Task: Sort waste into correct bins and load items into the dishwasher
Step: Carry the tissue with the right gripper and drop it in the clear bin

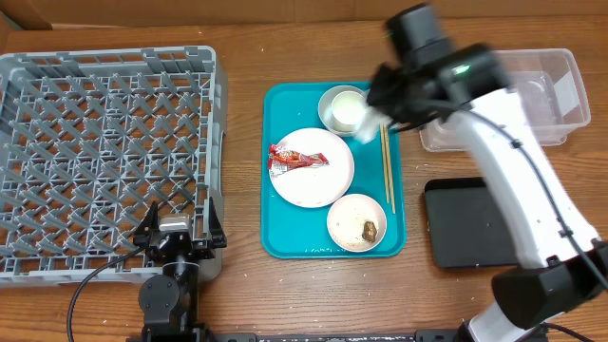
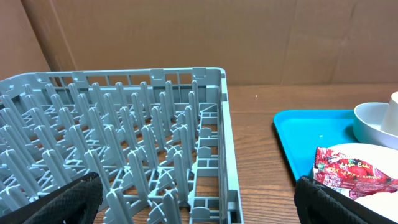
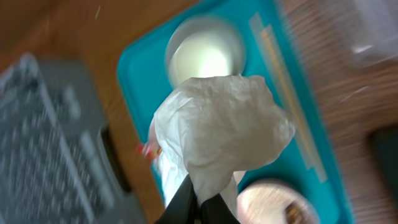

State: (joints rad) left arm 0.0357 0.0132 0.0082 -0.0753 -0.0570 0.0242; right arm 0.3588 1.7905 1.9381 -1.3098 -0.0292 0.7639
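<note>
**I Have the Napkin in My Right Gripper**

My right gripper [image 3: 199,204] is pinched shut on the crumpled white napkin [image 3: 221,127]. I hold it by one end, so the rest puffs out past my fingers. I keep it up in the air over the teal tray [image 1: 285,237], I think so it does not drag across the dishes.

Just under this gripper is the small white bowl [image 1: 344,107]. The chopsticks [image 1: 387,166] lie just beside it on the tray. The clear tub [image 1: 560,76] sits off to the gripper's right, well apart. The black tray [image 1: 465,223] is also to the right, but nearer my base. I think the napkin goes in one of these two bins.

The red wrapper [image 1: 296,159] lies on the big plate [image 1: 309,185], left of the gripper and closer to me.

My left gripper [image 1: 179,236] is wide open and holds nothing. It rests far to the left, over the near right corner of the grey dish rack [image 1: 95,161].
</note>
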